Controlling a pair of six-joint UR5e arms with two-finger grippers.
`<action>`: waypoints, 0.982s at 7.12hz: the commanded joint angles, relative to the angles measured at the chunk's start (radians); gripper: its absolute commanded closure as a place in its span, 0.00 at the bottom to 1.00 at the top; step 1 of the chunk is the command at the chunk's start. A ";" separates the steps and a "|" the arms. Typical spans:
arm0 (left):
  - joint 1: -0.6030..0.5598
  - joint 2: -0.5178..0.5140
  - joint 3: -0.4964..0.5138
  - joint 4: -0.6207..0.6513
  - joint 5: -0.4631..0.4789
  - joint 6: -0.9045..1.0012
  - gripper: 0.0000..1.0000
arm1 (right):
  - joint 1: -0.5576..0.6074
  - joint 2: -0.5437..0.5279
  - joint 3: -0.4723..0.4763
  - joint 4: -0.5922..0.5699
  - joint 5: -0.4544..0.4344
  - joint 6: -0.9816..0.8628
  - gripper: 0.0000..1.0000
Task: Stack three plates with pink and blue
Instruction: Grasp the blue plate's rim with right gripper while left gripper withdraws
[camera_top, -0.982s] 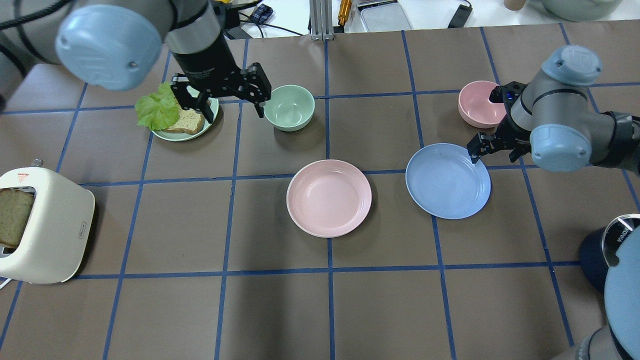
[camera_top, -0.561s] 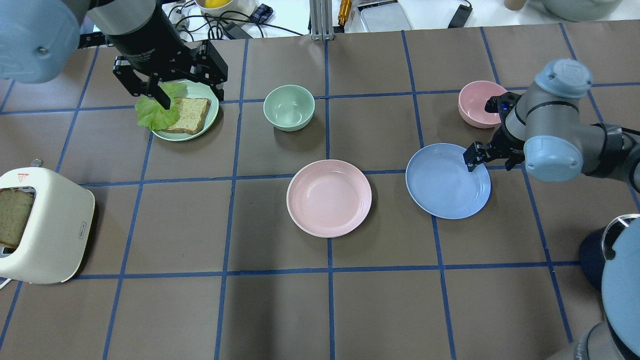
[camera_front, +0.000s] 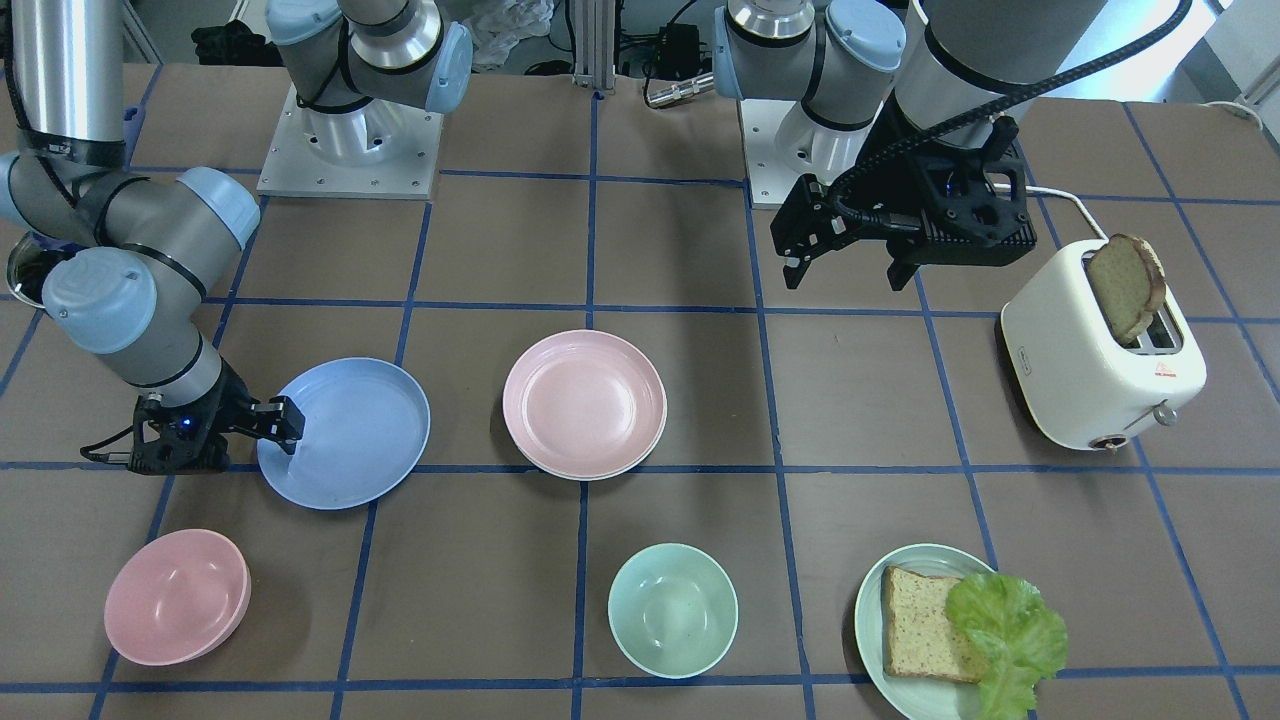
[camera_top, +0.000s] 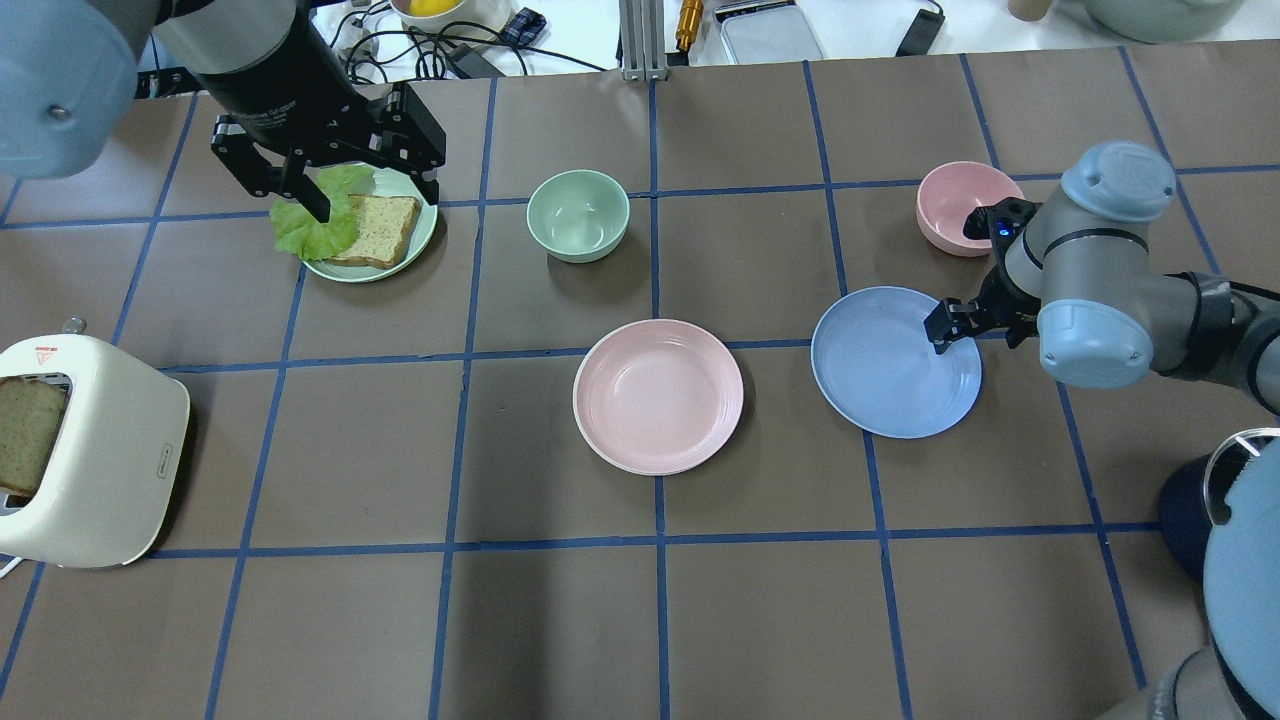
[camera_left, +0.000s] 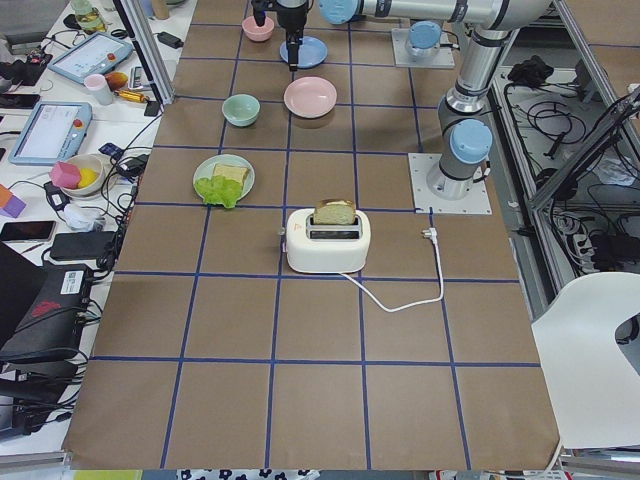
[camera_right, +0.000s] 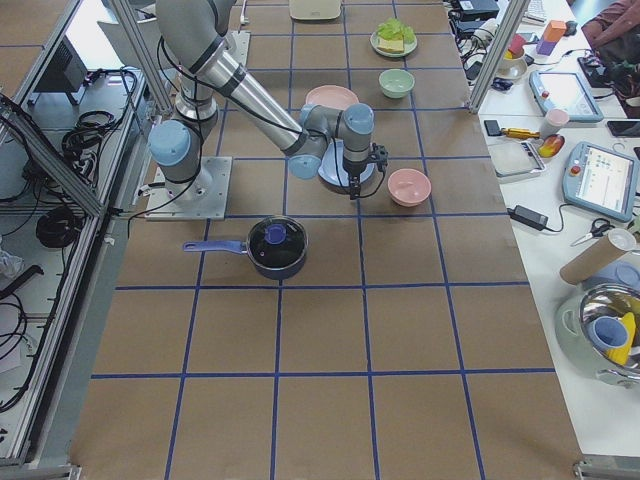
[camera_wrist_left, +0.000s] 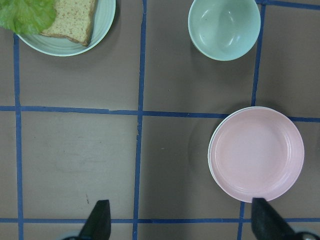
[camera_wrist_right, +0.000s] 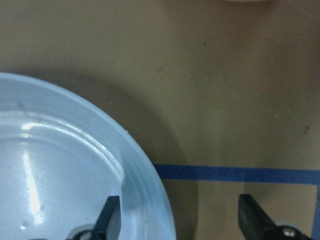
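The pale pink plate sits mid-table on top of the cream-white plate, whose rim just peeks out beneath it; both also show in the left wrist view. The light blue plate lies to its right. My right gripper is open and low at the blue plate's far right rim. One finger is inside the plate and the other finger is outside it. My left gripper is open and empty, held high.
A pale green plate with bread and lettuce is at back left. A mint bowl is beside it. A pink bowl sits just behind my right gripper. A toaster stands at left, a dark pot at near right.
My left arm swung left from beside the mint bowl to high over the open table. My right gripper shifted slightly onto the blue plate's rim. The plates have not moved.
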 joint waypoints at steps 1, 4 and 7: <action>-0.003 0.001 -0.002 0.007 0.002 0.000 0.00 | -0.001 -0.001 -0.002 -0.002 -0.002 0.002 0.30; 0.000 0.021 0.013 -0.099 0.045 0.003 0.00 | 0.000 -0.056 0.006 0.016 -0.004 0.002 0.34; 0.001 0.023 0.010 -0.096 0.045 0.002 0.00 | -0.001 -0.044 0.008 0.013 0.003 0.001 0.35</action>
